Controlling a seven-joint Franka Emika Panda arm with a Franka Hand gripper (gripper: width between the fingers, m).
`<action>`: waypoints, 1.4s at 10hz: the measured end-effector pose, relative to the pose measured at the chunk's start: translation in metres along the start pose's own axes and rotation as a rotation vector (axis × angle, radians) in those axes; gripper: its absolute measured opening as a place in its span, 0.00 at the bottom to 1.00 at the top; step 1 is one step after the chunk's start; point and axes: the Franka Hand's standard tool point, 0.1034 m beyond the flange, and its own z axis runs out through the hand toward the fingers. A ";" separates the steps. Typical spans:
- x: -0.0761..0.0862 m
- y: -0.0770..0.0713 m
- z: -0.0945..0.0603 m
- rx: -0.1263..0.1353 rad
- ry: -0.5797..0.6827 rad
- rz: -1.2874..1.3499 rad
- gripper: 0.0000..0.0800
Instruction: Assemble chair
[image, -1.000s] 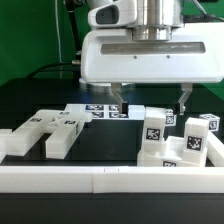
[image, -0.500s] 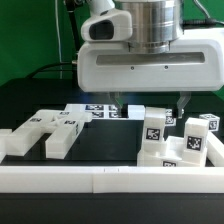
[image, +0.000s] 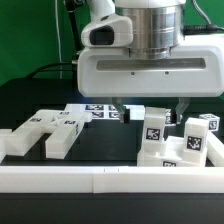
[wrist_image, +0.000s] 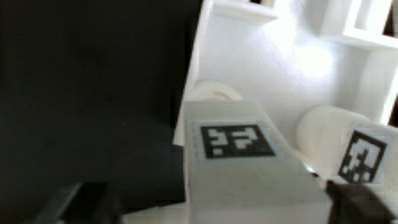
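Note:
The chair lies in loose white tagged parts on the black table. A comb-shaped slab (image: 45, 132) is at the exterior view's left. Upright blocks (image: 160, 145) and a small cube (image: 200, 130) stand at its right. My gripper (image: 150, 110) hangs low over the block with the tag (image: 154, 127), open, with one finger (image: 117, 110) on each side of it. In the wrist view that white block (wrist_image: 240, 175) fills the gap of the gripper (wrist_image: 222, 205), and both dark fingertips (wrist_image: 365, 198) stand apart from it. Nothing is held.
The marker board (image: 92, 110) lies flat behind the parts. A long white border rail (image: 100, 180) runs along the front edge of the table. A green backdrop stands behind at the exterior view's left.
The gripper has come down toward the tagged block, so its fingers now reach lower beside it. The jaws have narrowed very slightly. No part has moved.

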 end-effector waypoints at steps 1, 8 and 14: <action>0.000 0.001 0.000 0.000 0.000 0.002 0.55; 0.000 0.007 -0.001 0.000 0.088 0.145 0.36; -0.002 -0.005 0.003 0.040 0.169 0.667 0.36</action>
